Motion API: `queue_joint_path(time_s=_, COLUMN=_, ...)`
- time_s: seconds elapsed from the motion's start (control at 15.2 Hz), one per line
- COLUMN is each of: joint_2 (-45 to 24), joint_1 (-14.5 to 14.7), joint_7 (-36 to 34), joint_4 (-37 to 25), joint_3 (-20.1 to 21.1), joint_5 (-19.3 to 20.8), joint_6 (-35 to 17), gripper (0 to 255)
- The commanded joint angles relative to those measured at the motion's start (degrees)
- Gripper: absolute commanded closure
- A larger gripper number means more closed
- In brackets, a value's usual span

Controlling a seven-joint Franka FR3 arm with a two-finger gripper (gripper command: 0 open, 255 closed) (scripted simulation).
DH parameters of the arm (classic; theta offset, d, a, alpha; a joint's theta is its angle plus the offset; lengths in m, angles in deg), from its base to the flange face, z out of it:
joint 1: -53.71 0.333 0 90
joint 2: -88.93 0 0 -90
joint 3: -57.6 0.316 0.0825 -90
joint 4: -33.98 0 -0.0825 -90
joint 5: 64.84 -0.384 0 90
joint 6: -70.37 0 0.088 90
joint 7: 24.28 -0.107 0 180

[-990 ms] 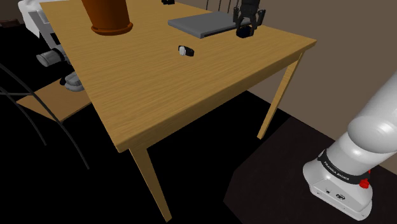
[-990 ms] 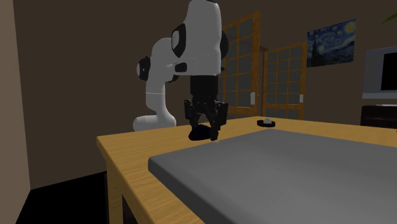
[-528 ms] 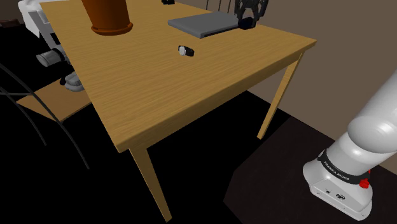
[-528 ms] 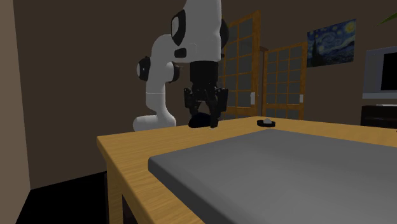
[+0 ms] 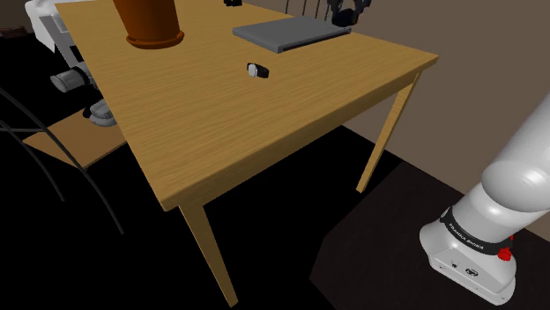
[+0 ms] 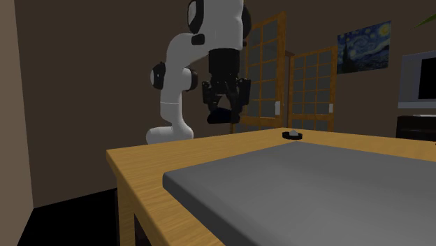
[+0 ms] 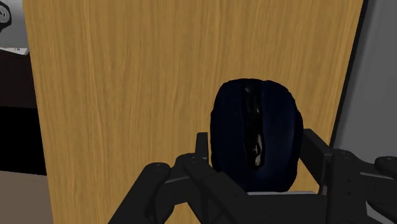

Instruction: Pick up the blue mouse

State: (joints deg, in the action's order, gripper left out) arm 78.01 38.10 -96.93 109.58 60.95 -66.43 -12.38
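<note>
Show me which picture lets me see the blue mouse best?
The wrist view. The dark blue rounded mouse looks big, clasped in the black claw over the wooden table. The second exterior view shows it as a dark lump in the claw above the table. In the shoulder view it is too dark to pick out.

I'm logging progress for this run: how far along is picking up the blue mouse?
Done: the gripper clasps the dark blue mouse between its two fingers, as the wrist view shows. In hand: the mouse hangs in the gripper, clear above the wooden table in the second exterior view. Left: seemingly nothing but keeping it aloft; the pick-up looks essentially complete.
</note>
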Motion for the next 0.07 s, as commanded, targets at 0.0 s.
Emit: queue_joint_path(time_s=0.0, joint_2=-0.2, joint_1=0.0, joint_7=0.0, joint_4=-0.7, joint_3=0.0, joint_5=0.0, joint_6=0.5, gripper=255)
